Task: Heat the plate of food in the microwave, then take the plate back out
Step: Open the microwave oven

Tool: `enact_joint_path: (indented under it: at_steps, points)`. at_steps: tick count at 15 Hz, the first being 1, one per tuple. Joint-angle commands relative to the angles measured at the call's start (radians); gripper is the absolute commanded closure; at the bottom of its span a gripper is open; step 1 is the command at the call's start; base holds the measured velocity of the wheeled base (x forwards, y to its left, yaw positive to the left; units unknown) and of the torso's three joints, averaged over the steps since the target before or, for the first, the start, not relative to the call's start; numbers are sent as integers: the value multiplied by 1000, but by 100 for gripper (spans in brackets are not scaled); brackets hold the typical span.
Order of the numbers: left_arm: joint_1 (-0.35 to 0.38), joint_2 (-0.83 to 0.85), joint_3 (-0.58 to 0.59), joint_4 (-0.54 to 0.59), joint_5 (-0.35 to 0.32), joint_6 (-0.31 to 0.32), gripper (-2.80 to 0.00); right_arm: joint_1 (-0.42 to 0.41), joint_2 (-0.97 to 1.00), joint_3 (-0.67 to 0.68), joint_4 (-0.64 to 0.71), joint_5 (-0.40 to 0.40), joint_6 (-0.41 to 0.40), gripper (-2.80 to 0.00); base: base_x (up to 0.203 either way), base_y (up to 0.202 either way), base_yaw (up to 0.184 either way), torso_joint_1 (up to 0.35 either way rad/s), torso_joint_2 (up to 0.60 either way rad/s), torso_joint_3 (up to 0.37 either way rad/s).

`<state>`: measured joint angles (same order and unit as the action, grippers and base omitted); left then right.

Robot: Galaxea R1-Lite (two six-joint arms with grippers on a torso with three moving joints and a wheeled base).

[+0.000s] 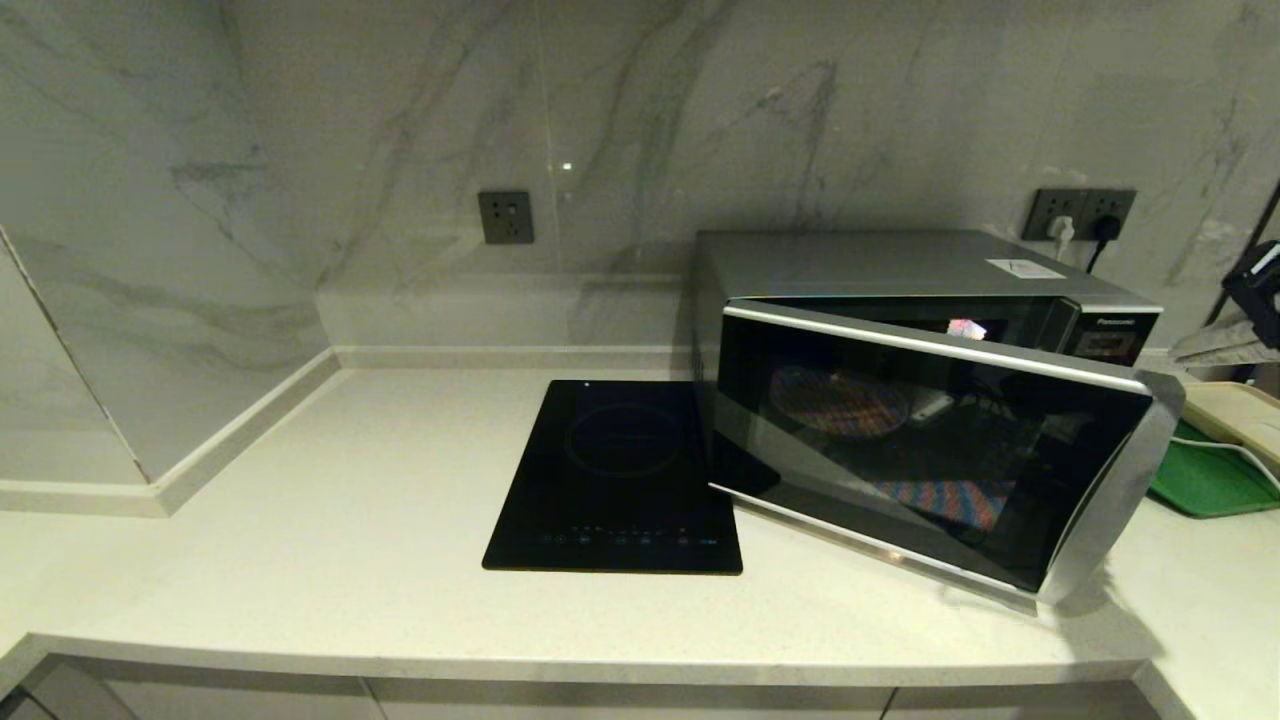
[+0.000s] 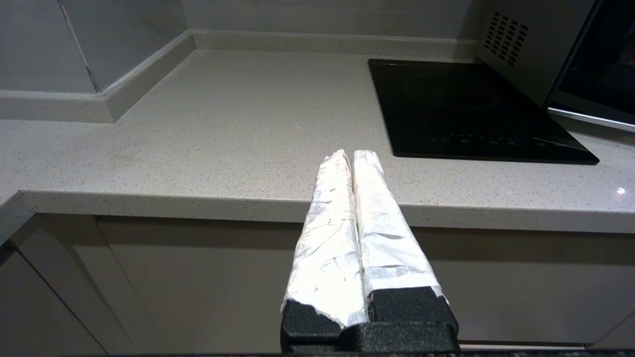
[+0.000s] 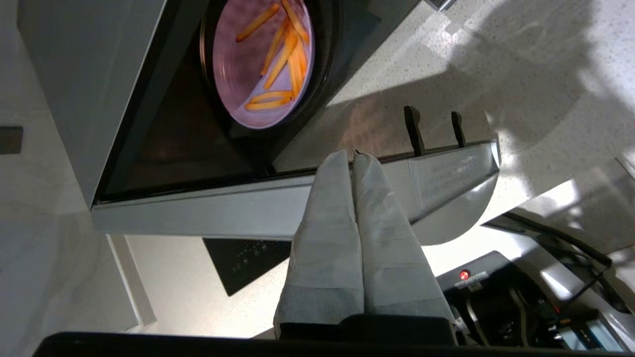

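Note:
The silver microwave (image 1: 880,265) stands on the counter's right half, its dark glass door (image 1: 930,450) swung partway out from the left hinge. Through the glass I faintly see the plate of food (image 1: 838,400) on the turntable. The right wrist view shows that lavender plate (image 3: 248,64) inside the cavity, with orange fries (image 3: 287,54) on it. My right gripper (image 3: 349,154) is shut and empty, its tips close to the door's free edge (image 3: 446,168) by the two latch hooks (image 3: 414,129). My left gripper (image 2: 349,153) is shut and empty, parked before the counter's front edge.
A flat black induction cooktop (image 1: 620,480) lies left of the microwave. A green tray (image 1: 1210,480) and a cream box (image 1: 1240,415) sit at the far right. Wall sockets (image 1: 1085,212) with plugged cords are behind the microwave. The counter's front edge (image 2: 149,203) runs below the left gripper.

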<state>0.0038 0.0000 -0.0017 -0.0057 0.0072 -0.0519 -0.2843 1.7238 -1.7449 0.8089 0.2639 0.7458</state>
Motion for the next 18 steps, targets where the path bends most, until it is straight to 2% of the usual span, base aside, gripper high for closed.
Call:
enact_joint_path:
  at_steps: [1, 9, 11, 15, 18]
  points:
    - [1, -2, 0, 0, 0, 0, 0, 1, 34, -2, -13, 3, 3, 0, 0, 0, 0, 0, 0, 0]
    - [1, 0, 0, 0, 0, 0, 0, 2, 72, 18, -16, 5, -9, 0, 0, 0, 0, 0, 0, 0]
    - [1, 0, 0, 0, 0, 0, 0, 2, 35, 72, -13, 8, -80, 0, 0, 0, 0, 0, 0, 0]
    - [1, -2, 0, 0, 0, 0, 0, 18, -115, 269, -11, 32, -228, 0, 0, 0, 0, 0, 0, 0]
    - [1, -1, 0, 0, 0, 0, 0, 105, -215, 382, -12, 38, -356, 0, 0, 0, 0, 0, 0, 0]
